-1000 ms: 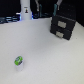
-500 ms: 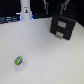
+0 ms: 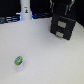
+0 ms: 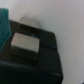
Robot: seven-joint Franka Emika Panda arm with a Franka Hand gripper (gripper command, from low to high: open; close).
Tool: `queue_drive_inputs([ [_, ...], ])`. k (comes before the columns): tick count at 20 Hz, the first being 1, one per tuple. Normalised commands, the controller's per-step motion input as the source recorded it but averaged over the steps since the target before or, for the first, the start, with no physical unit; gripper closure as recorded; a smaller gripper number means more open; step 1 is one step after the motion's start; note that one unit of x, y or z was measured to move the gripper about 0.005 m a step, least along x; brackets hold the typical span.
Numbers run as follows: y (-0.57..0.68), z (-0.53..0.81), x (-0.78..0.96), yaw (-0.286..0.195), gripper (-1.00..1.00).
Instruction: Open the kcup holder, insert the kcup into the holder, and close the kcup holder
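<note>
Near the front of the pale, smooth tabletop point(image 3: 45, 55), toward the exterior view's left, the kcup point(image 3: 19, 61) sits alone, its green top bright against the white body. Well apart from it, farther back and toward the exterior view's right, stands the kcup holder point(image 3: 62, 28), a black box with two stacked fronts, both looking closed, each carrying a grey handle. The wrist view shows those grey handles point(image 4: 26, 43) close up on the black body. The robot arm point(image 3: 62, 6) hangs dark just above the holder, but the gripper's fingers are too blurred to tell whether they are spread or closed. Behind, a white bottle-like object point(image 3: 25, 10) stands before a dark, cluttered backdrop.
</note>
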Motion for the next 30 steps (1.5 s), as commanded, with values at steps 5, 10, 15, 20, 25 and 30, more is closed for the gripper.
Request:
queue_drive_inputs([
  [5, 0.62, -0.25, -0.30, -0.143, -1.00],
  [10, 0.48, -0.35, -0.23, -0.134, -1.00],
  [15, 0.29, -0.41, -0.20, -0.129, -1.00],
  [20, 0.14, -0.47, -0.30, -0.105, -1.00],
  [25, 0.01, -0.52, -0.38, -0.028, -1.00],
  [30, 0.02, -0.52, -0.33, 0.000, -1.00],
])
